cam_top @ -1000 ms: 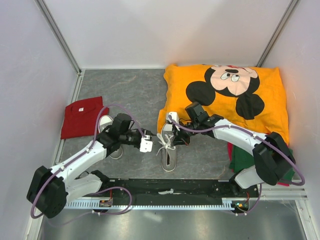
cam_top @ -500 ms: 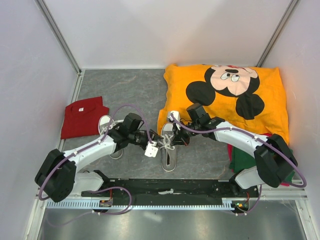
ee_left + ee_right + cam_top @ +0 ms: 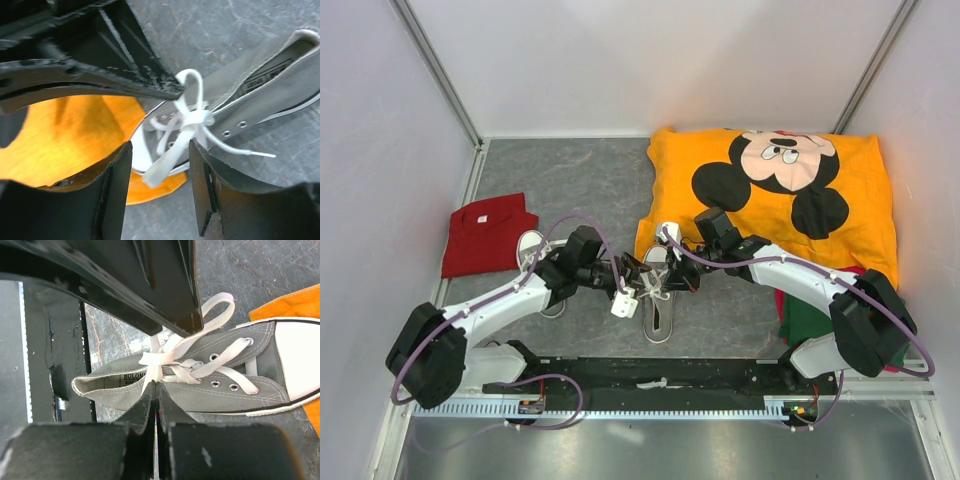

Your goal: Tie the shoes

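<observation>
Scene: two robot arms meet over one grey sneaker [image 3: 658,312] on a grey table [image 3: 570,180].
Task shoe, position: it lies mid-table between the two wrists, its white toe cap touching the edge of an orange Mickey Mouse cloth [image 3: 770,190].
Task shoe, long axis: it runs near to far, heel opening toward the arm bases and toe pointing away.
Laces: white laces [image 3: 165,362] are gathered in a loose crossing over the eyelets, with one loop standing up and one flat end trailing off to the side. No finished bow shows.
Second shoe: the other sneaker [image 3: 531,246] sits to the left, partly under the left arm and just beside a red shirt [image 3: 485,232], well apart from the work.
Key relation: the lace crossing lies directly ahead of both pincers, the left one coming in from the shoe's left side and the right one from its right, about equally near.
Left gripper [image 3: 160,150]: the fingers stand apart, straddling the flat trailing lace end without touching it, and they hold nothing.
Right gripper [image 3: 157,386]: the fingers are pressed together at the crossing and appear clamped on a lace strand.
Likely next need: the left fingers would have to close on the strand between them, pulling across the shoe's long axis.
</observation>
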You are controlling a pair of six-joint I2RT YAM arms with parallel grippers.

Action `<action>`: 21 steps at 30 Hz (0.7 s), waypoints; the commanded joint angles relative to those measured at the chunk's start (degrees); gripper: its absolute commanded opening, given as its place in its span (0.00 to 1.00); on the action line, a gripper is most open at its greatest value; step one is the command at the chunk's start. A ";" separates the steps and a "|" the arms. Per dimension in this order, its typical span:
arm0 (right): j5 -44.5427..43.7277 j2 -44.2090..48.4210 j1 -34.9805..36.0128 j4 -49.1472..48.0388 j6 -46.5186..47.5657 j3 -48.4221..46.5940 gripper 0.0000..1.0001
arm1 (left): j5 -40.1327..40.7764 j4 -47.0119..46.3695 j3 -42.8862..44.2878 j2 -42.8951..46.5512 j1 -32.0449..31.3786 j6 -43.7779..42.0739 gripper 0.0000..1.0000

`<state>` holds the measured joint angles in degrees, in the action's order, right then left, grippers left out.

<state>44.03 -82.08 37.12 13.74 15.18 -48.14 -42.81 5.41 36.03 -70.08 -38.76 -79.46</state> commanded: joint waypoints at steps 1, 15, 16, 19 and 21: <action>0.71 1.49 0.05 -2.31 0.03 0.50 0.00 | 0.45 0.73 -0.52 2.76 -0.26 -5.77 0.57; -0.26 1.93 0.14 -2.75 0.29 0.42 0.00 | -0.52 5.66 4.40 -5.85 -1.14 -11.50 0.33; -0.35 2.10 0.05 -2.75 0.03 0.50 0.00 | -0.70 6.53 4.75 -6.03 -1.14 -11.85 0.29; -1.58 2.80 -0.03 -3.01 -1.90 1.29 0.00 | -1.22 9.26 4.75 -5.85 -1.14 -12.99 0.16; -3.33 3.85 -0.04 -3.54 -3.48 1.99 0.00 | -1.66 11.02 4.05 -5.51 -1.14 -14.14 0.13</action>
<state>42.87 -81.01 37.12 12.49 14.48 -47.55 -42.26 12.29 38.87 -75.81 -39.64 -89.03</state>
